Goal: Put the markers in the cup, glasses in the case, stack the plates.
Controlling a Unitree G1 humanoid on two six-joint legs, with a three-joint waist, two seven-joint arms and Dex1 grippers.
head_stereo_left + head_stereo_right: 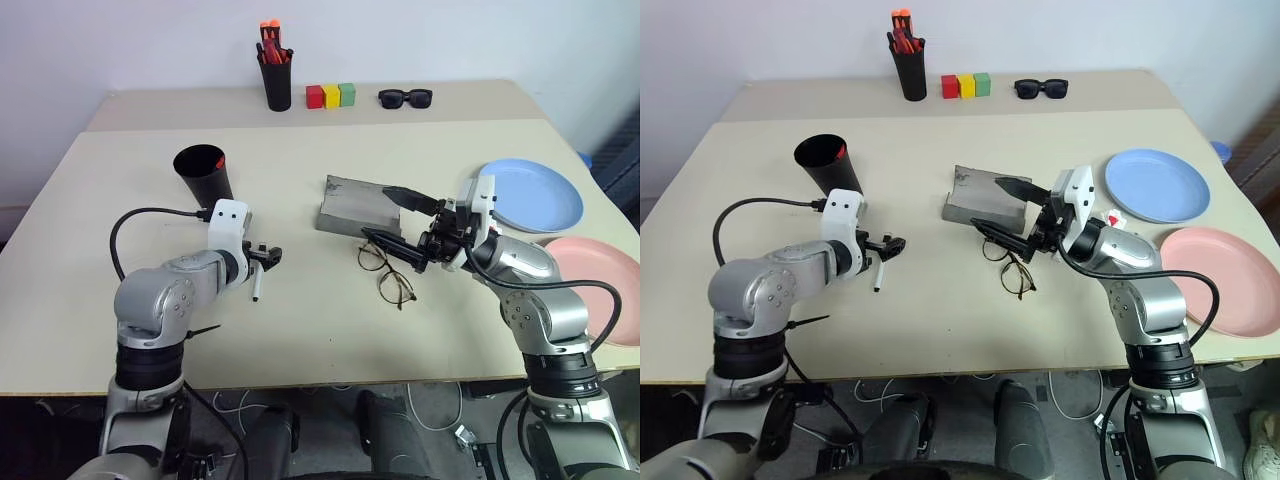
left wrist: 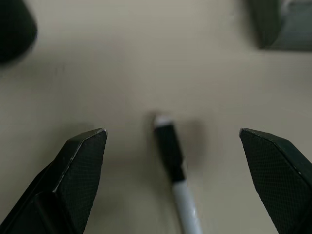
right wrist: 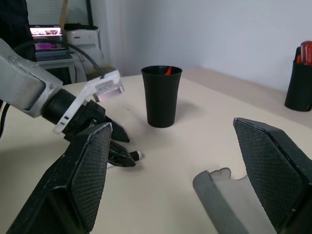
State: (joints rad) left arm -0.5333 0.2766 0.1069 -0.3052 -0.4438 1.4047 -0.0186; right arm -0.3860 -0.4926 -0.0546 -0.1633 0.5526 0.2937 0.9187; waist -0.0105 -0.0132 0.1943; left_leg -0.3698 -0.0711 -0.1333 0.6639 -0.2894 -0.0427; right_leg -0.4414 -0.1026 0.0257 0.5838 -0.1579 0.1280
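Observation:
The black cup [image 1: 205, 172] stands at the left of the table with the red marker [image 1: 219, 162] poking out of its mouth. The white marker [image 2: 174, 168], black cap forward, lies on the table in front of the cup. My left gripper [image 1: 265, 258] is open just over it, one finger on each side. The grey case [image 1: 352, 205] lies open at the centre. In front of it lie the wire-frame glasses [image 1: 385, 272]. My right gripper [image 1: 392, 218] hangs open above the case's near edge and the glasses, holding nothing. The blue plate [image 1: 530, 195] and the pink plate [image 1: 600, 285] lie side by side at the right.
A black pen holder [image 1: 275, 75] with red-orange pens, three coloured blocks [image 1: 331, 96] and black sunglasses [image 1: 405, 97] line the back of the table. The pink plate reaches the table's right edge. Bare tabletop lies between the marker and the glasses.

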